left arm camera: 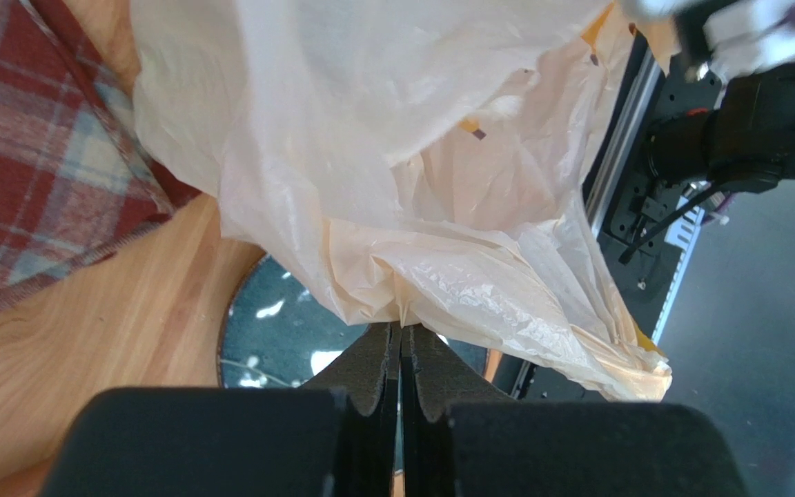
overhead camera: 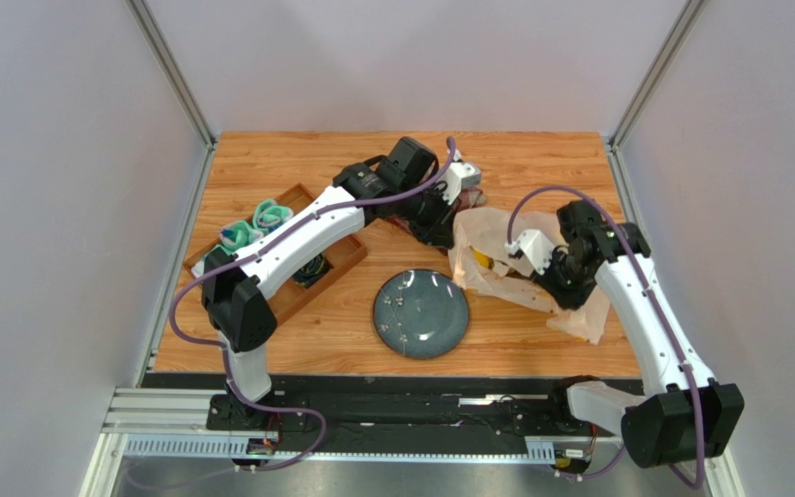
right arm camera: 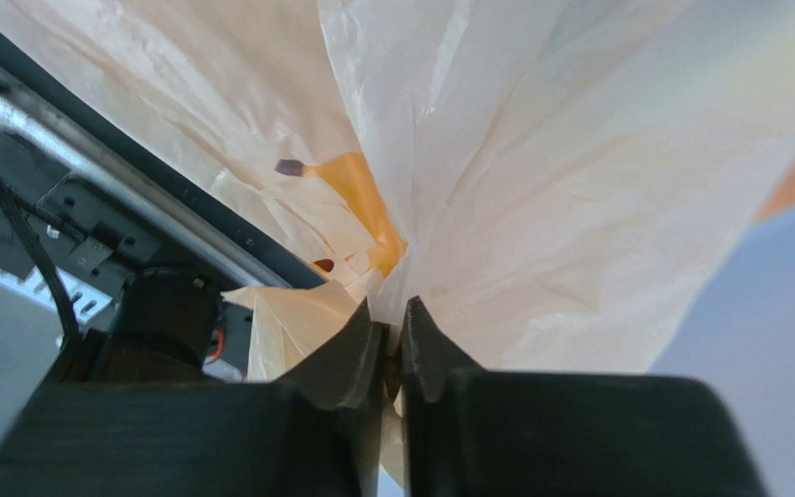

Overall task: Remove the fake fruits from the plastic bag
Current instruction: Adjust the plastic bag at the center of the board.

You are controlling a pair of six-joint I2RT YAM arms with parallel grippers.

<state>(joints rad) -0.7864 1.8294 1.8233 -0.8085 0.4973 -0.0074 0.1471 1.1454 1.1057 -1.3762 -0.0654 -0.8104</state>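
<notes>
Plastic bag (overhead camera: pixel 490 230) crumpled on the table's right half, just beside the dark plate (overhead camera: pixel 421 313). Pinched at its far-left edge by the left gripper (left arm camera: pixel 402 337), mid-film by the right gripper (right arm camera: pixel 396 321). Yellow fruit (overhead camera: pixel 481 260) printed on the bag.

Top external: high, from the near edge, facing down over the whole table (overhead camera: pixel 536 155).
Left wrist: close against the plastic bag (left arm camera: pixel 422 207).
Right wrist: equally close.
Shared: the bag, all views.
</notes>
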